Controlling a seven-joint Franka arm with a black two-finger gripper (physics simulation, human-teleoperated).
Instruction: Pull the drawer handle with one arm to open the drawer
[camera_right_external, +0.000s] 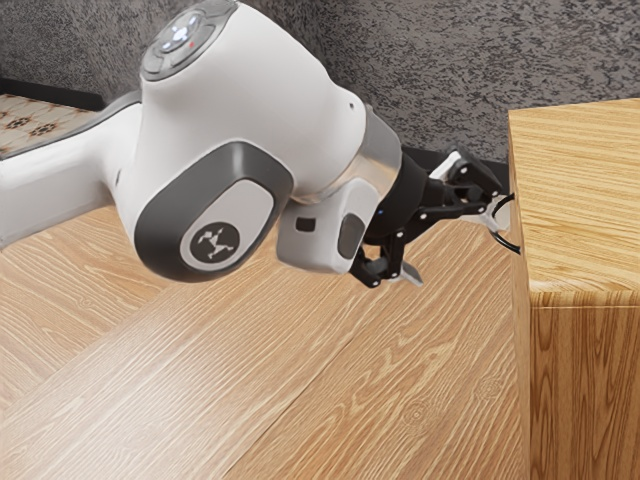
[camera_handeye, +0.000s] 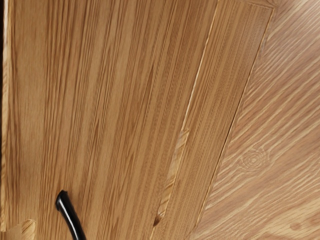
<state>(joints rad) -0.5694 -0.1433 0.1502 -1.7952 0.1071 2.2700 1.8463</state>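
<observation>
The wooden cabinet (camera_right_external: 580, 220) stands at the exterior view's right, with its drawer front facing the arm. A thin black drawer handle (camera_right_external: 508, 236) sticks out from that front. In the wrist view the handle (camera_handeye: 69, 215) is a curved black bar on the drawer's wood-grain face (camera_handeye: 100, 100). My gripper (camera_right_external: 452, 243) is right at the cabinet's front, open, with its fingers spread wide. The upper fingertip (camera_right_external: 493, 210) sits against or just beside the handle, and the lower fingertip (camera_right_external: 410, 275) hangs well away from it. Nothing is clamped between the fingers.
The cabinet rests on a wooden floor (camera_right_external: 300, 380) that stretches under the arm. A panel seam (camera_handeye: 175, 160) runs down the cabinet face beside the drawer front. A dark speckled wall (camera_right_external: 480, 60) stands behind.
</observation>
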